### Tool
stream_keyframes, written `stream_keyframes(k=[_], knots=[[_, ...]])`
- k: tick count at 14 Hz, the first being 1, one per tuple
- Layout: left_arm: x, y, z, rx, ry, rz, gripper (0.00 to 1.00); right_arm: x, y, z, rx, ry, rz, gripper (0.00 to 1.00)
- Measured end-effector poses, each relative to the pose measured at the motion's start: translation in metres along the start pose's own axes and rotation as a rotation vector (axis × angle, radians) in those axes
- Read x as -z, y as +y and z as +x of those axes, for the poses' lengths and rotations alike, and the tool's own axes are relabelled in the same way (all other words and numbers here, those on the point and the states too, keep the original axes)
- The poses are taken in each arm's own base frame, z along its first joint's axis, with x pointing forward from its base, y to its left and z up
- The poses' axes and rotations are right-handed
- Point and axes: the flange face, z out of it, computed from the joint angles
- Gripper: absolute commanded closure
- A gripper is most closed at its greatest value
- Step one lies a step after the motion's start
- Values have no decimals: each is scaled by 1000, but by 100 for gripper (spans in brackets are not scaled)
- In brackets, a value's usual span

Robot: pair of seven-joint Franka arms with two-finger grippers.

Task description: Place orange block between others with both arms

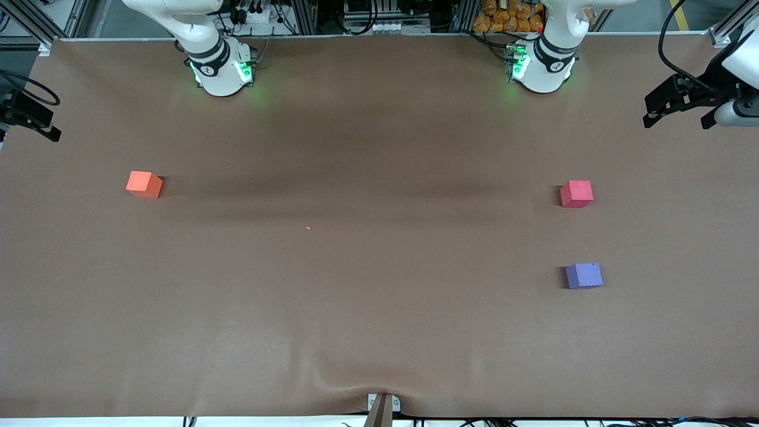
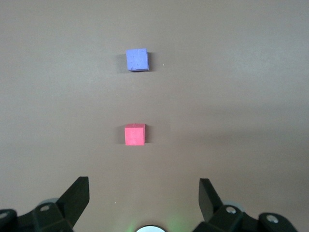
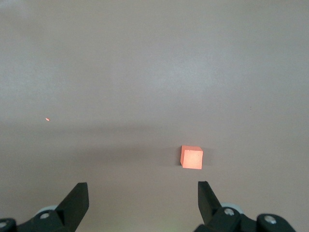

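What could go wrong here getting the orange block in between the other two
The orange block sits at the right arm's end, apart from the red-pink cube and purple-blue cube, so a mid-table handover could drop it. The gap between those two looks modest; the open left gripper might nudge either.

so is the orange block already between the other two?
No, the orange block sits alone toward the right arm's end, apart from the red-pink cube and purple-blue cube.
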Motion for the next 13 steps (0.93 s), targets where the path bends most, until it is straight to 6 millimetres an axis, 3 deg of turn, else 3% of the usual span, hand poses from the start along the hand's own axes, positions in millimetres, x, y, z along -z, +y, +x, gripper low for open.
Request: stream_keyframes(k=[4, 13], knots=[[1, -2, 0, 3, 2, 0, 0, -3, 0, -3, -1, -31, 3, 0], [-14, -3, 14, 7, -22, -1, 0, -34, 19, -2, -37, -117, 10, 0]])
